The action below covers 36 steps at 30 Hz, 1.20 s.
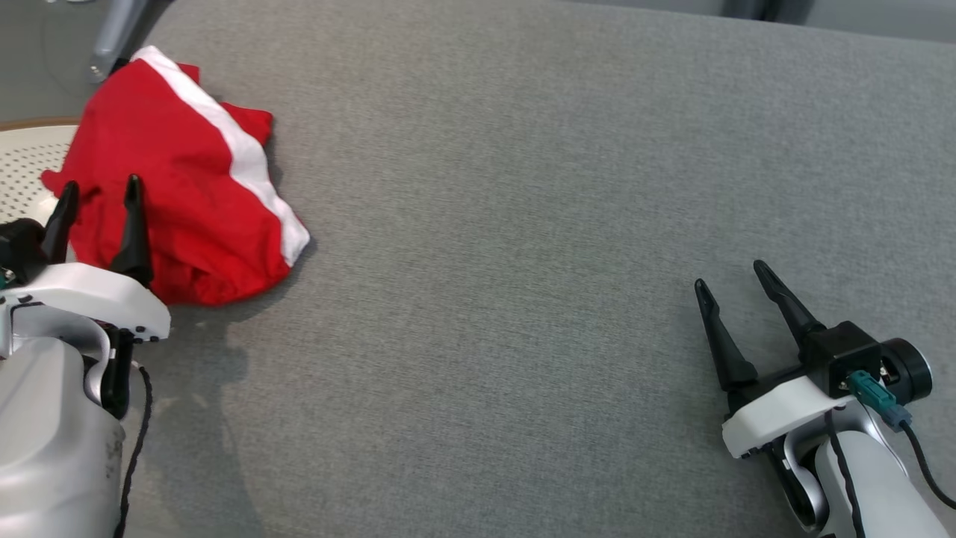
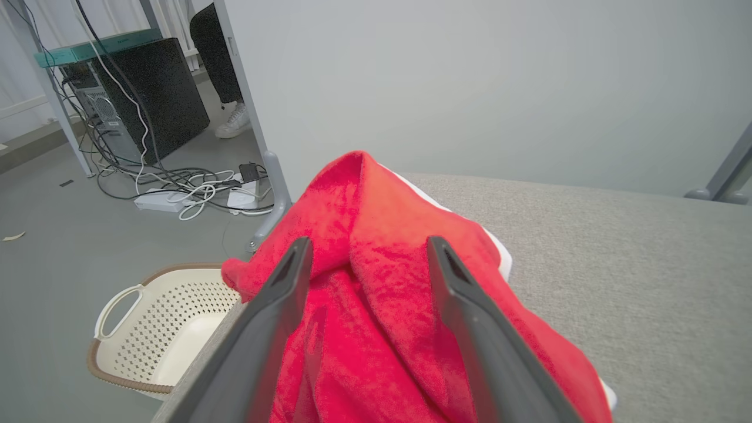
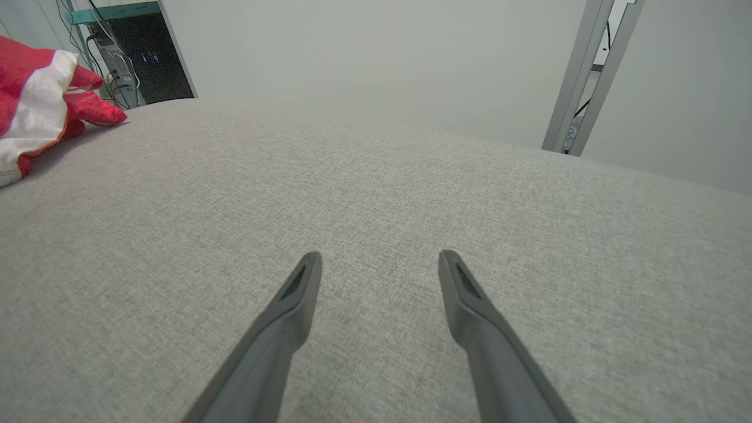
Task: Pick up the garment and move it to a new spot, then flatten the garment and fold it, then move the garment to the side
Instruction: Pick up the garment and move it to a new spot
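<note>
Garment (image 1: pixel 187 187) bunched at 10 o'clock on worktop (image 1: pixel 523 224); L end effector (image 1: pixel 102 184) spread over it, R end effector (image 1: pixel 730 275) spread at 4 o'clock. Pinch thick fold deep w/ L

Nothing written can be read in these views: no legible word, brand, number or sign. The one possible marking is a faint pale line on the front of the teal shelf edge (image 2: pixel 88 51), above the black computer tower (image 2: pixel 153 94) on the floor beyond the surface's far left corner. It is too small and blurred to make out.
</note>
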{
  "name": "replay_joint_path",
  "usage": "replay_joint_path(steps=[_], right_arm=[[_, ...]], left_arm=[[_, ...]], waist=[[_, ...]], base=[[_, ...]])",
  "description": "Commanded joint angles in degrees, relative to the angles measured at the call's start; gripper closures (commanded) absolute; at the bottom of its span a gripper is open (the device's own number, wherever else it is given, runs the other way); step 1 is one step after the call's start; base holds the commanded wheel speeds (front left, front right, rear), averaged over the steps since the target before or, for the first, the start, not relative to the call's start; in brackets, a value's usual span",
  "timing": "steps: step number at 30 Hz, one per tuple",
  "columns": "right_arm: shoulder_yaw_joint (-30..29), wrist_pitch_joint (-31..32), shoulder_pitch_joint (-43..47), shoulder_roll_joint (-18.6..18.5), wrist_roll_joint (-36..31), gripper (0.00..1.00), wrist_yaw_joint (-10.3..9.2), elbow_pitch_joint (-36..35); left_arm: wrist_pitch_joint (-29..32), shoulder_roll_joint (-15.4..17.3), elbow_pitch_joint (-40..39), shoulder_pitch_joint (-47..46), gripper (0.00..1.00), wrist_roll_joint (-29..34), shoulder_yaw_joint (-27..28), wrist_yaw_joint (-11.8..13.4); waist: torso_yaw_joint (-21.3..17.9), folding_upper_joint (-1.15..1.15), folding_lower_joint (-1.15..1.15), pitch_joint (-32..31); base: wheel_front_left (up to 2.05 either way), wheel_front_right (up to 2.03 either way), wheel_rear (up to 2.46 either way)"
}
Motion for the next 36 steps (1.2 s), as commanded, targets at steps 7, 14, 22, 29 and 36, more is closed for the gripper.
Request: replay_joint_path(steps=[7,14,22,29,36], right_arm=[[-0.08,-0.3,-1.12,0.07,0.63,0.0,0.01,-0.14],[-0.72,-0.3,-0.45,0.8,0.9,0.0,0.01,-0.5],[-1.73,-0.3,0.89,2.4,1.81,0.0,0.01,0.09],[-2.2,-0.3,2.24,3.64,2.27,0.0,0.01,1.04],[-3.03,-0.3,2.63,4.57,2.71,0.0,0.01,0.81]], left_arm=[[-0.05,3.41,11.12,-7.81,0.0,-1.23,-2.8,-0.07],[-0.15,3.0,10.34,-7.92,1.0,-0.39,-4.22,-0.07],[-0.17,0.53,-0.58,-7.29,1.0,0.03,-8.54,-0.07],[-0.17,-6.19,-6.63,-6.69,1.0,-1.5,-15.45,-0.08],[-0.17,-10.11,-11.31,-6.04,1.0,-5.47,-24.78,-0.08]], waist=[[-3.8,0.0,0.0,2.47],[-4.66,0.0,0.0,1.31],[-5.91,0.0,0.0,-2.91],[-9.39,0.0,0.0,-5.62],[-14.21,0.0,0.0,-6.41]], base=[[0.0,0.0,0.0],[0.0,0.0,0.0],[0.0,0.0,0.0],[0.0,0.0,0.0],[0.0,0.0,0.0]])
